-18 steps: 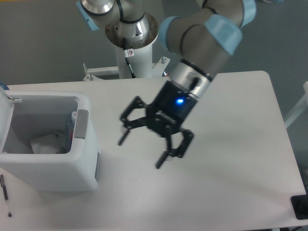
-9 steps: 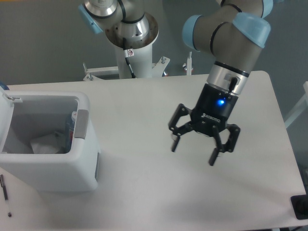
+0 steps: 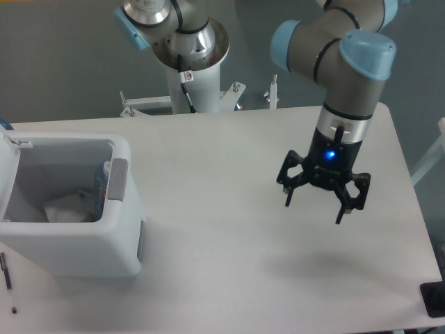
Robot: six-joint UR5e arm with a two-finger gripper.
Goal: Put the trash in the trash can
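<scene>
Trash: both pieces lie inside the trash can (image 3: 76,243); the crumpled white paper wrapper (image 3: 67,209) sits on its floor, and the plastic bottle (image 3: 103,186), white cap up, leans against the inner wall by the grey handle tab (image 3: 117,179).
Trash can: stands at the left end of the bench (image 3: 229,160), upright, mouth open to the top.
Hand: the hand (image 3: 313,211) hangs above the right part of the bench, well apart from the can, fingers spread and holding nothing.
Step in hand: by the look of it the task is done, and what remains is pulling clear.
Doing it well: carry the hand off high and away from the can, so neither arm nor fingers clip its rim or tip it; leave the fingers spread.
Risk: slight; a low sweep to the left could nudge the can.
Writing: white lettering on the hand's black body is too small to read; a small red-and-white sticker on the arm's pedestal (image 3: 189,76) cannot be made out either.
Light: a blue lamp glows on the wrist.
</scene>
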